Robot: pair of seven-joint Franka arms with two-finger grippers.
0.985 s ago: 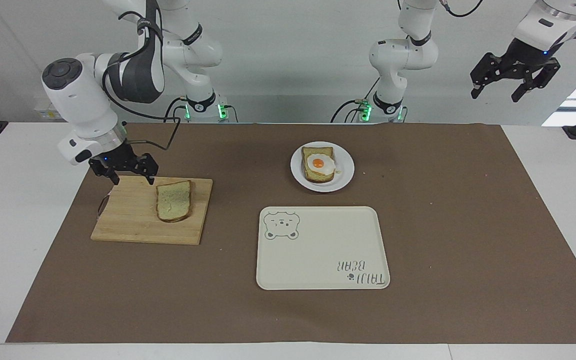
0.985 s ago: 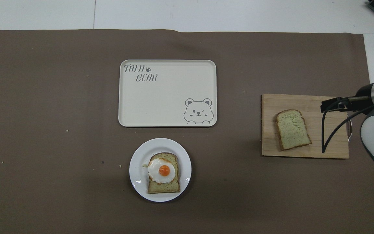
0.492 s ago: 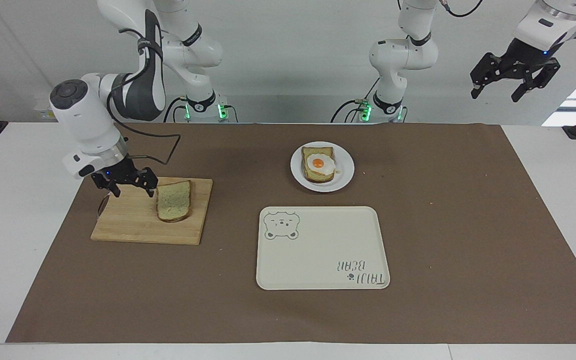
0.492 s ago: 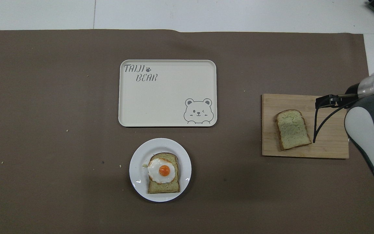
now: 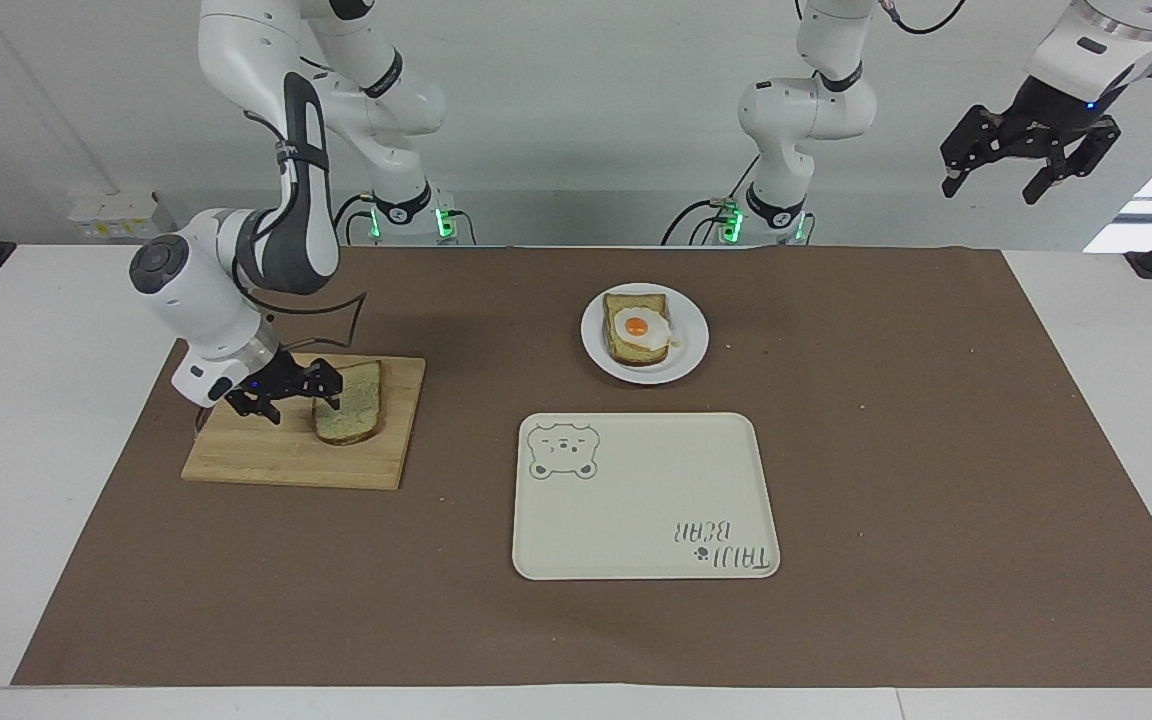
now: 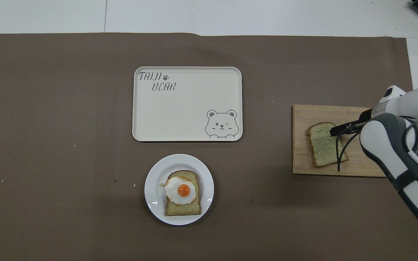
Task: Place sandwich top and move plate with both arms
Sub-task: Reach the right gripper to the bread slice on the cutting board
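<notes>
From my station I note the right hand [image 5: 298,398] low over the cutting board [image 5: 266,450], at the edge of the sandwich top [image 5: 354,408] that faces the right arm's end of the worktop; its fingers stand apart and grip nothing, and I cannot tell whether a fingertip touches the crust. The sandwich top lies flat on the board (rounded end pointing away from the robots in the overhead view [image 6: 326,143]), and the board sits toward the right arm's end. The plate [image 5: 693,340] rests near the middle of the brown mat [image 5: 936,450], nearer to the robots than the tray [image 5: 636,520], and carries a bread slice [image 5: 636,348] with a fried egg [image 5: 640,326] on it. The tray, with its bear drawing, lies just beside the plate, apart from it. The left hand [image 5: 1026,165] waits raised high over the left arm's end of the worktop, fingers spread wide, holding nothing.
</notes>
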